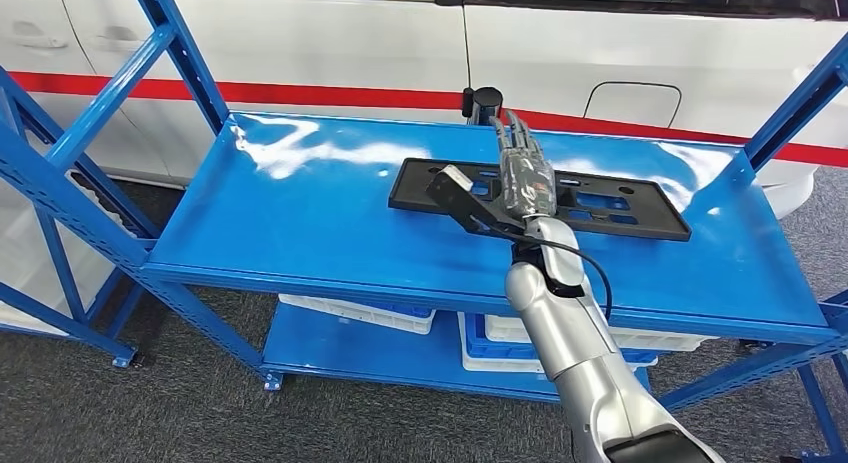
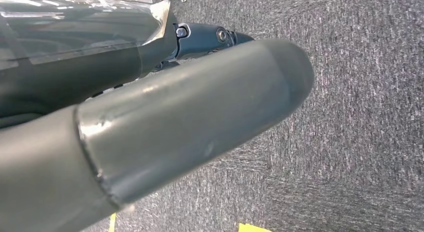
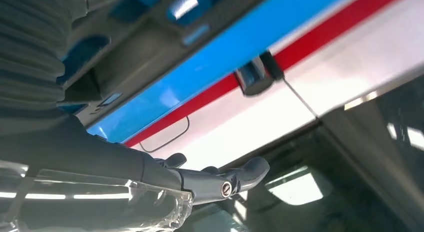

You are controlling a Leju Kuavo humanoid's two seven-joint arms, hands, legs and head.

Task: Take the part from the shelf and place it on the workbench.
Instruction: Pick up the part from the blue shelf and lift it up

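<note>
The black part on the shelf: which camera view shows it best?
The head view: the whole black part lies flat on the blue shelf, with the right hand over its middle. The right wrist view shows a blurred piece; the left wrist view shows floor.

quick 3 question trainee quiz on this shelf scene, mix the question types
1. True or false: the black part lies on the top blue shelf.
2. Which hand is over the part? A) left B) right
3. Fill in: behind the shelf stands a white vehicle with a ___ stripe.

Key: 1 true. 2 B, the right hand is over the part, fingers extended; a grip cannot be confirmed. 3 red; see the vehicle.
</note>
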